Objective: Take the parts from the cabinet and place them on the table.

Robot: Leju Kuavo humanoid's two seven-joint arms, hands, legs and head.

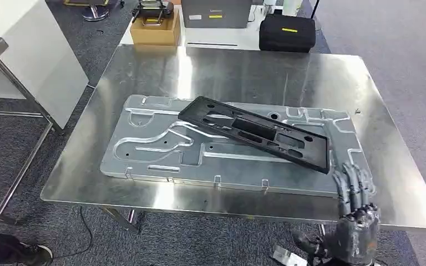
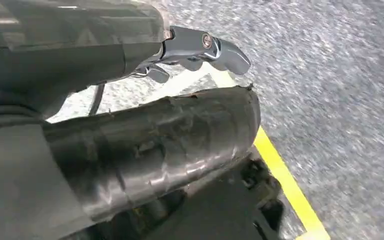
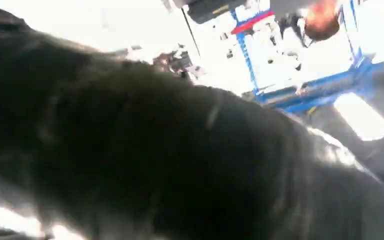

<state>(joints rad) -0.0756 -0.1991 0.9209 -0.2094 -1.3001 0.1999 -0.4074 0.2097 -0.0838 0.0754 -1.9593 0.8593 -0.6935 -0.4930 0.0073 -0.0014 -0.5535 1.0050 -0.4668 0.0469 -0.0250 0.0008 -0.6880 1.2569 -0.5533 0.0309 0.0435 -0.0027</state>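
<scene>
At the far left a white cabinet (image 1: 39,55) stands on grey carpet (image 1: 11,144), the slanted metal legs of another table reaching down beside the steel table (image 1: 244,72), with a strip of open floor between the two. The table's shiny top fills the middle of the head view, its left edge and near edge bare, with carpet showing beyond both. A wide grey metal plate (image 1: 161,149) with raised channels lies flat across the table, its near side close to the table's near edge. A long black plastic part (image 1: 255,133) rests on top of that plate, laid aslant from middle-left far to right near. Beyond the table's far edge sit a cardboard box (image 1: 155,29) at left, a grey case (image 1: 216,14) in the middle and a black bag (image 1: 287,32) at right. The right hand (image 1: 358,221) rises at the table's near right corner, fingers loosely apart over the edge, near the black part's right end but not touching it, holding nothing. In the left wrist view the left hand (image 2: 200,50) hangs over speckled floor with a yellow line (image 2: 285,182), fingers curled; it grips nothing
</scene>
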